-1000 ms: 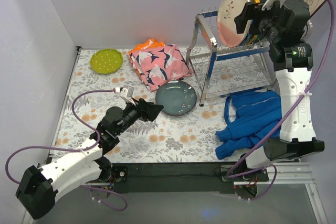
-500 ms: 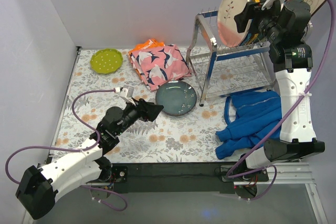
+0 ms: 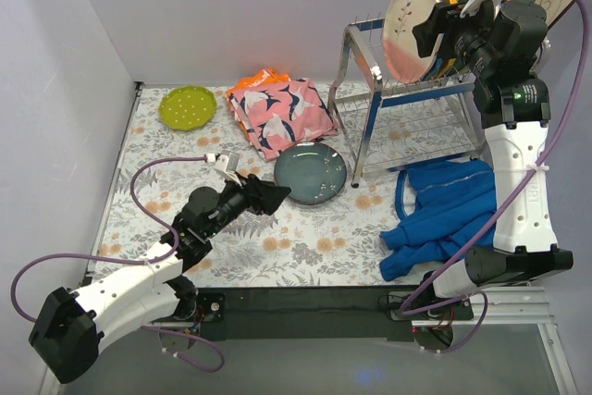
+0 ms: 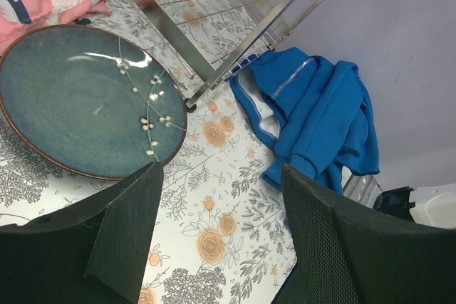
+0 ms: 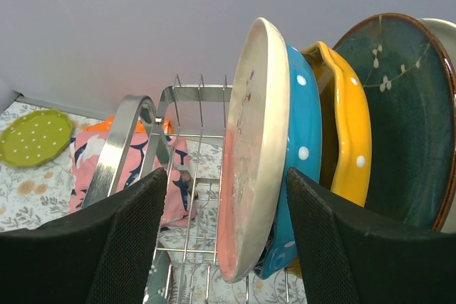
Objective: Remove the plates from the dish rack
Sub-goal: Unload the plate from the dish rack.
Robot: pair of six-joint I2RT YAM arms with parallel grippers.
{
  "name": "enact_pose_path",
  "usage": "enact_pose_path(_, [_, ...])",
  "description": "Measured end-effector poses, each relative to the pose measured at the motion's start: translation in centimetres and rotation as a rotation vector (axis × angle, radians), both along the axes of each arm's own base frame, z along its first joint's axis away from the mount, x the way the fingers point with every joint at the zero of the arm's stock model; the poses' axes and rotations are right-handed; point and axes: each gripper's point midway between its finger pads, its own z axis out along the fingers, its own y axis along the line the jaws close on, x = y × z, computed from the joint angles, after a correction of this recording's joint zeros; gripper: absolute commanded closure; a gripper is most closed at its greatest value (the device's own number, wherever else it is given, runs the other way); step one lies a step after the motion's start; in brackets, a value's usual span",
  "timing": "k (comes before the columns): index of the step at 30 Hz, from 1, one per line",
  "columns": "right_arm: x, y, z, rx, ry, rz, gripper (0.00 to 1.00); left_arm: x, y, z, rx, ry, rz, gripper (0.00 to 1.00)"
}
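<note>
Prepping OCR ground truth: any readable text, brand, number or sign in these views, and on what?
No readable text in any view.
Plates and cloth: printed patterns only, no lettering.
Rack: no label or marking visible.

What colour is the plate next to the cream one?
That plate is blue with white dots; see right wrist view.

Dish rack stands at the far right of the table, with racked plates on edge in its upper tier. Flat plate lies just before the rack's left legs. Cloth lies behind that plate, corner plate left of the cloth, and garment before the rack.
</note>
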Motion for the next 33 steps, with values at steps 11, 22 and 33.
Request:
enact_pose_path(11, [-0.5,0.9,0.2,0.0,-0.007,0.02,0.29,-0.1,-0.1,0.0,-0.001,-0.001,-0.006,0.35])
enact_pose_path(22, [1.0,1.4,-1.9,-0.053,0.027,-0.032,0.32,-0.1,-0.1,0.0,-0.002,-0.001,-0.007,0.35])
enact_pose_path(33, [2.4,2.0,-3.7,-0.113,0.055,-0.079,0.4,-0.1,-0.1,0.1,-0.003,-0.002,-0.01,0.35])
